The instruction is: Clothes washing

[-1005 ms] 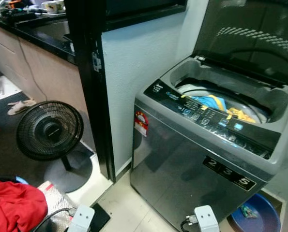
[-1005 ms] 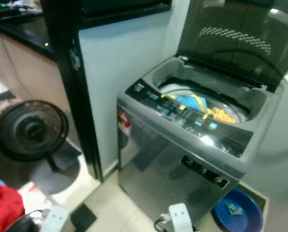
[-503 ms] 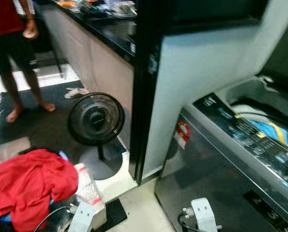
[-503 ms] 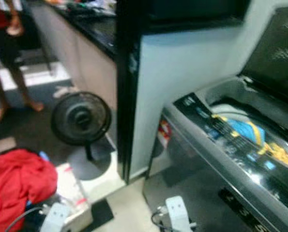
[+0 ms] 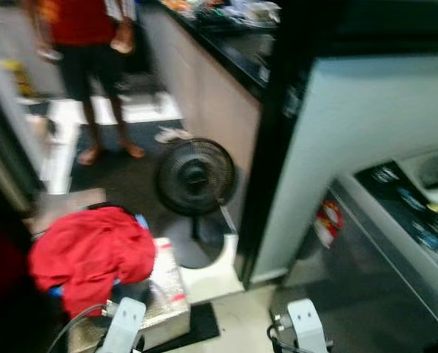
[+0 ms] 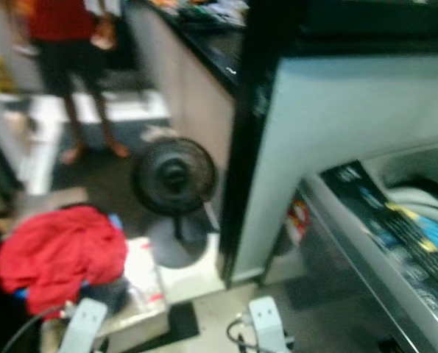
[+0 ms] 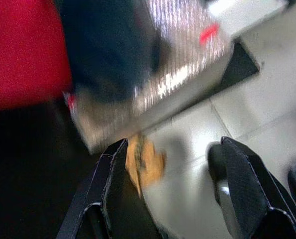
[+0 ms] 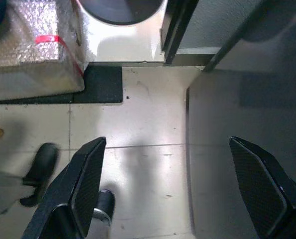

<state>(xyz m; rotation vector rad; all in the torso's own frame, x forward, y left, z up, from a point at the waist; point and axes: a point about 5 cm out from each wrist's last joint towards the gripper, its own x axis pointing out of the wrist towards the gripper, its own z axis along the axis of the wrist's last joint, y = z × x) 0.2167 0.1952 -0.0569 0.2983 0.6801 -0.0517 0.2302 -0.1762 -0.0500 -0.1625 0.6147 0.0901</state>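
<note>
swung away from the washing machine point(image 5: 410, 220) toward the red garment point(image 5: 93, 254) heaped just beyond the left hand point(image 7: 170, 191), both hands spread and empty, right hand point(image 8: 175, 186) over floor tiles; likely fetching more laundry.

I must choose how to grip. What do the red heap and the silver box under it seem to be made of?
The red heap looks like soft matte cloth: it sags in folds. The silver box seems wrapped in shiny bubble foil, judging by its dimpled glinting surface in the right wrist view, taped in red; what is beneath cannot be told.

Blurred red clothes point(image 6: 57, 254) on the silver box, black fan point(image 6: 174, 176) beside, washing machine point(image 6: 384, 243) at right
</note>
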